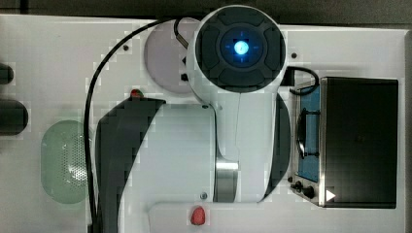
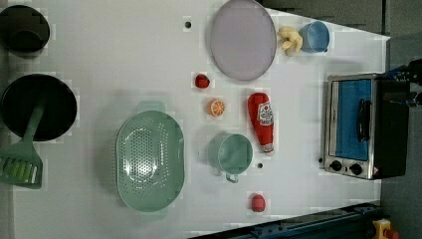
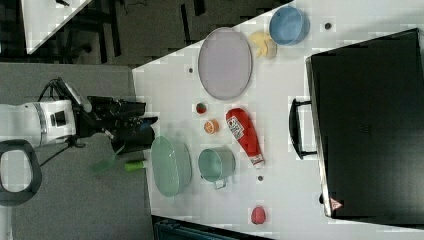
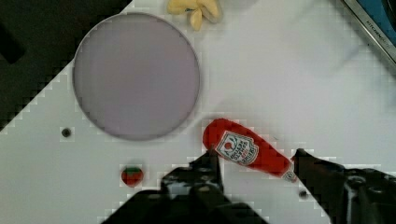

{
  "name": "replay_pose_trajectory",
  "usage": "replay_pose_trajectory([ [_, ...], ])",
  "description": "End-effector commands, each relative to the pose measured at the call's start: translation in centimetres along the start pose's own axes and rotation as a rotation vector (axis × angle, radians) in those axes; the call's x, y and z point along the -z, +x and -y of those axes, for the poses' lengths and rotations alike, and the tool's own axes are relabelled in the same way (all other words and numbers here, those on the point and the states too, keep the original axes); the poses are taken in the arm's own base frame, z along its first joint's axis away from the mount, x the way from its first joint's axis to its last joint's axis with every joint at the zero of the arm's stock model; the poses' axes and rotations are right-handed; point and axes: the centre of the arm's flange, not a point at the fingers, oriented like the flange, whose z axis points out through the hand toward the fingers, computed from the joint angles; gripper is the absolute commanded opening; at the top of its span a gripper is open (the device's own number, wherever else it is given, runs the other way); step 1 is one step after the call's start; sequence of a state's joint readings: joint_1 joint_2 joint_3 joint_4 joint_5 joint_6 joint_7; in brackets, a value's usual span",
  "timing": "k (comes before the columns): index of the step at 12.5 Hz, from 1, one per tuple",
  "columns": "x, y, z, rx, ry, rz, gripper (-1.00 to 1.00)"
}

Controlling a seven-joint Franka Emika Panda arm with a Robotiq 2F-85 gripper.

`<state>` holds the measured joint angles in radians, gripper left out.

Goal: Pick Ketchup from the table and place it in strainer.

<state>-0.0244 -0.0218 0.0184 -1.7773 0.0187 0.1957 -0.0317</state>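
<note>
The gripper (image 4: 254, 161), fingers spread, hangs above the lying ketchup (image 4: 247, 151); next, I judge, it must descend and pinch it.

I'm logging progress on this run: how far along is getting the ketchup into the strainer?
Nothing is done yet: the ketchup lies on its side on the table, between the mug and the toaster oven. In the wrist view the gripper hangs open above it, holding nothing. The strainer is empty. Grasping, carrying and placing all remain.
</note>
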Motion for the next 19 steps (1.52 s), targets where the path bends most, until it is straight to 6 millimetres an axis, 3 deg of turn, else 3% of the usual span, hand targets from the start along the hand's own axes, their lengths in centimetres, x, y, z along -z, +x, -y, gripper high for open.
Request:
replay_pose_trajectory([
  [1, 5.3, -4.1, -7.5, -0.090, -0.045, 0.049, 0.59],
  [3, 3.9, -4.1, -7.3, -0.083, -0.059, 0.063, 1.00],
  [7, -1.3, -3.8, -5.3, 0.081, -0.070, 0.081, 1.00],
  [13, -11.8, -4.0, -3.0, 0.624, -0.058, 0.116, 1.00],
  [19, -21.6, -4.7, -3.0, 0.990, -0.016, 0.080, 1.00],
])
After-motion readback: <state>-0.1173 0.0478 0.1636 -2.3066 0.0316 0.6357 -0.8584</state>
